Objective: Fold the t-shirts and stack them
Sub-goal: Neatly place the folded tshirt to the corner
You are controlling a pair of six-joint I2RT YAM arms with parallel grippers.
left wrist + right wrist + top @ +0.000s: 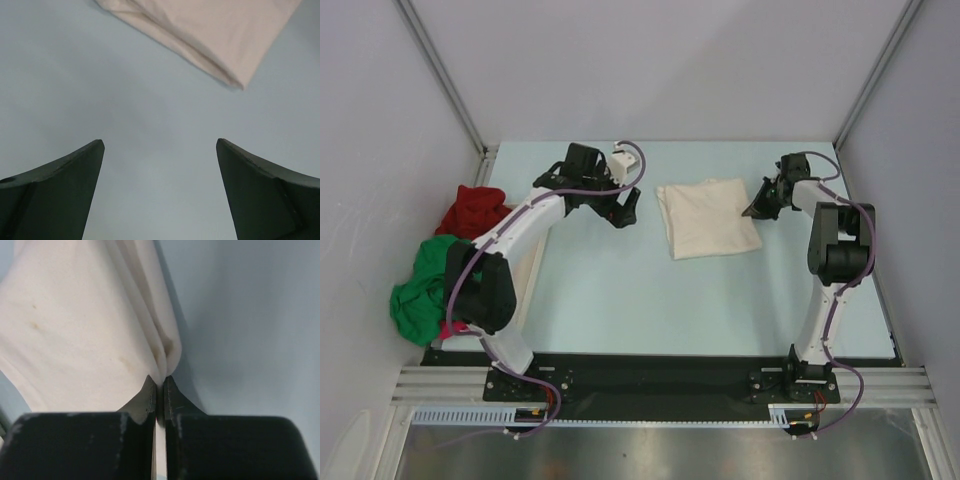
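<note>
Right jaws are pinched shut on the right-hand edge of the cream-white shirt (75,330), puckering its layers into a ridge, while the left jaws hang spread wide over bare tabletop (100,90) just beside that shirt's left edge. It lies folded near the middle of the far edge; a dark red shirt (470,208) and a bright green shirt (420,290) sit heaped at the left edge. Light, limp cloth like this will probably sag and slip apart unless taken at a folded edge, all layers caught.
</note>
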